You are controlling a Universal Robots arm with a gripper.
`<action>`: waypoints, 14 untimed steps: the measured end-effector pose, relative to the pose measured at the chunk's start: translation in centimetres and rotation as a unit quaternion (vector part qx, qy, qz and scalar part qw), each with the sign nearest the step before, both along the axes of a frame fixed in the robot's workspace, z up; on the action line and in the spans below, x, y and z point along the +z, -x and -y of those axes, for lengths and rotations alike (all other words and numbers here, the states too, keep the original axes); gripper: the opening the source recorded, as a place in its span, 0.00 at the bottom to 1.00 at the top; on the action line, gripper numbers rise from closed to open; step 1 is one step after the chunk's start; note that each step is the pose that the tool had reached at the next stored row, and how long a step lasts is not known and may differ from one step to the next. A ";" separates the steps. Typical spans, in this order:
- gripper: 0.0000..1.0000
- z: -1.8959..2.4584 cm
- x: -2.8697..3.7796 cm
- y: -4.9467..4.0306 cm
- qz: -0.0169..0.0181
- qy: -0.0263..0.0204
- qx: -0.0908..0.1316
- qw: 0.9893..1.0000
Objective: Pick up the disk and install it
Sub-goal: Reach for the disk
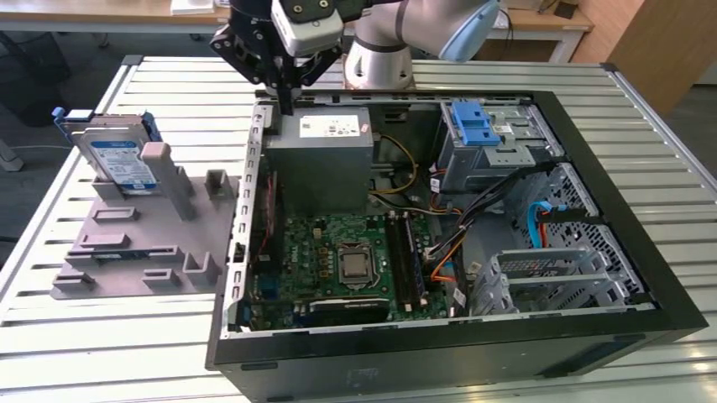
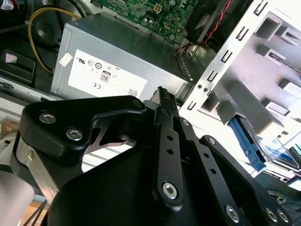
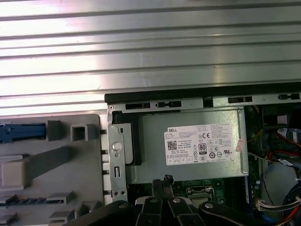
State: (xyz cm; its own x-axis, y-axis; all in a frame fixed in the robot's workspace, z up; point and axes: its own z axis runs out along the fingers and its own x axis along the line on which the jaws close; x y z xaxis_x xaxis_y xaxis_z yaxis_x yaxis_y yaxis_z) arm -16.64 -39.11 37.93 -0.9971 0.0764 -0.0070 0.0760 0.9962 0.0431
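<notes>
The end effector (image 1: 287, 102) hangs over the far rim of the open computer case (image 1: 627, 220), its fingers pressed together with nothing between them. Their tips are just above the far corner of the grey power-supply box (image 1: 325, 168), on the side toward the exterior view's left. In both wrist views the closed tips (image 2: 162, 96) (image 3: 162, 181) sit close to that box's stickered face, with the case's perforated side wall (image 3: 116, 155) just beside them. The disk (image 1: 121, 159) stands upright on its edge in a slot of the grey fixture (image 1: 146, 248). The fixture lies on the slatted bench (image 1: 112, 336) outside the case, on the exterior view's left, well apart from the end effector. The fixture's edge sits right up against the case wall, and nothing stands over the disk's top edge. Inside the case, the drive cage (image 1: 493, 151) with its blue latch sits at the far corner toward the exterior view's right, with cables crowding the space beside it.
</notes>
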 end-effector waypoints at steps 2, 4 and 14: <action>0.11 -0.01 -0.02 0.08 0.000 0.000 0.000 1.000; 0.11 -0.02 -0.04 0.18 0.000 0.000 0.000 1.000; 0.11 -0.20 -0.11 1.46 0.000 0.000 0.000 1.000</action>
State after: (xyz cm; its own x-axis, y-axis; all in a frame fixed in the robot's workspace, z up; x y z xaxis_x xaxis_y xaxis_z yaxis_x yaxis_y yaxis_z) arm -18.10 -38.91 37.82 -0.9971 0.0763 -0.0068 0.0759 0.9962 0.0431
